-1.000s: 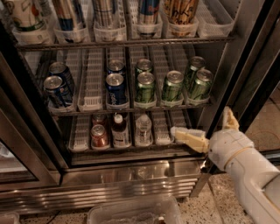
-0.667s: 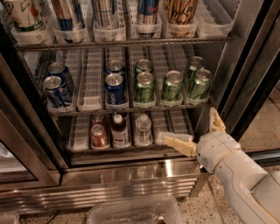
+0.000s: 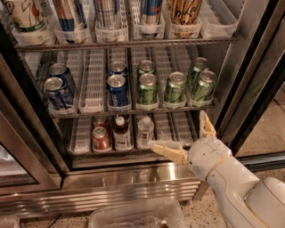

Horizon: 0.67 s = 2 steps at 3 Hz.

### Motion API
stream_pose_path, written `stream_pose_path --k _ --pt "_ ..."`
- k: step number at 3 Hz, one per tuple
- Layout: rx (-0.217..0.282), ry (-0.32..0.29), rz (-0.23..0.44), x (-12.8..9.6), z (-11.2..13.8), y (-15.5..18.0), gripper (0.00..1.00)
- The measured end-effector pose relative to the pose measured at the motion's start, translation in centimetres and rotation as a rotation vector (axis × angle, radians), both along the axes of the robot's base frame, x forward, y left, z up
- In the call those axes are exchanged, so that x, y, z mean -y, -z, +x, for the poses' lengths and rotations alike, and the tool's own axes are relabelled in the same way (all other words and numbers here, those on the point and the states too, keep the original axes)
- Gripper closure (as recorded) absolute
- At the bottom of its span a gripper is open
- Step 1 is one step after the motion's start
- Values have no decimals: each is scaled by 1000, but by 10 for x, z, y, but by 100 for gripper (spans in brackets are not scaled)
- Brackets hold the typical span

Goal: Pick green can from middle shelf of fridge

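A robot's end effector [image 3: 176, 129] hangs at the open fridge [image 3: 129, 182], low on the right side and level with the bottom rack, its two pale fingers [image 3: 165, 150] spread wide and pinching nothing. One finger points left along the front of the bottom rack, while the other stands upward near the right door frame. The white arm [image 3: 231, 182] reaches in from the lower right corner. Above the end effector, on the middle shelf [image 3: 94, 75], five green cans sit upright in white slotted lanes. Two are in one lane, front [image 3: 147, 89] and back, a single can [image 3: 175, 87] stands in the next lane to the right, and two more [image 3: 203, 85] stand at the far right. None of them touches the fingers. To the left on the same shelf stand four blue cans [image 3: 117, 91], two in the lane just beside the green ones and two near the left wall. The bottom rack holds two red cans [image 3: 101, 138] and two small bottles [image 3: 121, 132], just left of the horizontal finger. On the top rack, tall cans [image 3: 150, 13] sit in clear trays. A clear plastic container [image 3: 138, 216] lies on the speckled floor in front of the steel base.
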<state>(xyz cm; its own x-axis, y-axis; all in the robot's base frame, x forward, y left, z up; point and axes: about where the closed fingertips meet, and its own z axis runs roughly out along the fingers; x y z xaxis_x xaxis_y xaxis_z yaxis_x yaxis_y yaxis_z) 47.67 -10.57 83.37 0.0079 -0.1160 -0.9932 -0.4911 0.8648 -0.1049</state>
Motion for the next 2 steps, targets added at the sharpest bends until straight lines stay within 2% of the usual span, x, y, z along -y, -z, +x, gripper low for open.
stream_pose_path --k 2 --pt "-17 43 57 10 17 13 0"
